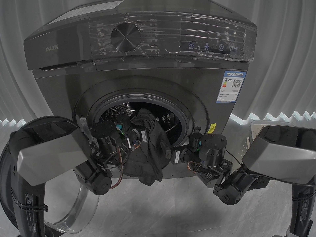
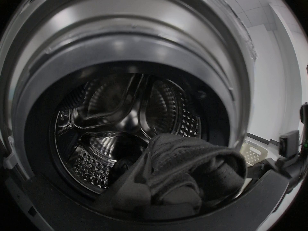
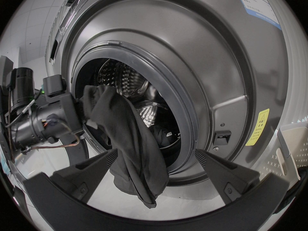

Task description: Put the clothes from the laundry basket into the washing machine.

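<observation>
While the head view takes in the whole washing machine, with its door standing open at 7 o'clock, the wrist views supply the detail.

Left wrist view: the ribbed drum seen straight in, with the dark garment bunched at its front lip.

Right wrist view: the same garment draped over the lip at 6 o'clock of the opening, its lower part hanging outside the machine. A second dark piece lies inside the drum, and a pale perforated laundry basket stands at 4 o'clock of the machine.

Left pincer: closed on the garment's upper fold, in front of the middle of the opening, with the cloth hanging from it.

Right pincer: fingers spread wide, gripping nothing, at 5 o'clock of the opening. The garment's hanging tail lies just beside it; whether they touch cannot be told.
</observation>
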Controlling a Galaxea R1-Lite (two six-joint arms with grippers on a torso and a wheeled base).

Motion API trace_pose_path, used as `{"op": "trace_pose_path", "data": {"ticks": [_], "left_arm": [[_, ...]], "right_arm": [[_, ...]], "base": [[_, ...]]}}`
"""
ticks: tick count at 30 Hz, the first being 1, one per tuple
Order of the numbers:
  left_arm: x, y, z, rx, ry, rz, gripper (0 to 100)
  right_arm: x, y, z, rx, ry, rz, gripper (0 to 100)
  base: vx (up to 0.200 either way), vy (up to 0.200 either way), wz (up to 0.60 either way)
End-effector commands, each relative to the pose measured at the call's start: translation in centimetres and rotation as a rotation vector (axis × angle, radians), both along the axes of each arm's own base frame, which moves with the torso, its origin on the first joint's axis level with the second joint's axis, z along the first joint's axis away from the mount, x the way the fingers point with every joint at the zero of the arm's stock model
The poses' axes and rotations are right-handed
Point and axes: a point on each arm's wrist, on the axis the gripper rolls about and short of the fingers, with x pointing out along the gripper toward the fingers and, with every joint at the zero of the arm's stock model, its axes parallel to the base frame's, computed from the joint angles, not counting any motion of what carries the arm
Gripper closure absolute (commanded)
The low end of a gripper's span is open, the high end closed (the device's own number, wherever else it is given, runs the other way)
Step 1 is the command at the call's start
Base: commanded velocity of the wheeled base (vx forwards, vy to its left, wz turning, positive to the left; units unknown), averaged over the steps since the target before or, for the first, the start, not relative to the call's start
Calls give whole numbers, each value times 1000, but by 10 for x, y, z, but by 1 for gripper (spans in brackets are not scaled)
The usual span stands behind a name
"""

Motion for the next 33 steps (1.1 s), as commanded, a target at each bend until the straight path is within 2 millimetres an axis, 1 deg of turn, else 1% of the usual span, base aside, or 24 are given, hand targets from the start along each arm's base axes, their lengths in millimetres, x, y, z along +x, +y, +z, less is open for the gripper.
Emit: {"op": "trace_pose_path", "data": {"ticks": [1, 2, 3, 4, 7, 8, 9, 10, 11, 13, 15, 18, 22, 23, 24, 26, 28, 33], "left_arm": [[25, -2, -9, -13, 0, 35, 100], [26, -2, -9, -13, 2, 36, 100], [32, 0, -16, -4, 20, 59, 100], [32, 0, -17, -2, 24, 61, 100], [42, -4, -28, -6, 28, 57, 100], [42, -4, -28, -6, 28, 57, 100], [51, -9, -30, -24, 6, 57, 100], [53, -10, -31, -24, 6, 57, 100], [60, -14, -33, -25, 7, 57, 100], [64, -14, -35, -3, 46, 62, 100], [68, -13, -35, 5, 63, 68, 100], [88, -16, -33, -21, 34, 84, 100], [110, -10, -38, -13, 49, 115, 100], [112, -10, -37, -16, 45, 118, 100], [123, -7, -36, -28, 25, 131, 100], [132, -7, -35, -35, 14, 138, 100], [139, -8, -33, -44, 13, 140, 100], [151, -12, -37, -62, 9, 141, 100]], "right_arm": [[-2, -1, 1, 0, 3, 1, 0], [-2, -1, 1, 0, 3, 1, 0], [-2, -1, 2, 1, 1, 1, 0], [-2, -1, 2, 0, 0, 2, 0], [-3, -1, 2, 0, 0, 3, 0], [-3, -1, 2, 0, 0, 3, 0], [-3, 0, 2, 1, -1, 6, 0], [-3, 0, 2, 1, -1, 5, 0], [-4, 1, 1, 0, 2, 9, 0], [-4, 2, 1, 2, 3, 10, 0], [-4, 2, 1, 2, 3, 9, 0], [-4, 2, 2, 4, 0, 9, 0], [-5, 2, 2, 3, 2, 10, 0], [-5, 2, 3, 4, 0, 9, 0], [-4, 1, 2, 4, 2, 7, 0], [-4, 1, 2, 5, 1, 9, 0], [-4, 2, 2, 4, 0, 9, 0], [-4, 1, 2, 6, 0, 9, 0]], "base": [[0, 0, 0], [0, 0, 0], [0, 0, 0], [0, 0, 0], [0, 0, 0], [0, 0, 0], [0, 0, 0], [0, 0, 0], [0, 0, 0], [0, 0, 0], [0, 0, 0], [0, 0, 0], [0, 0, 0], [0, 0, 0], [0, 0, 0], [0, 0, 0], [0, 0, 0], [0, 0, 0]]}}
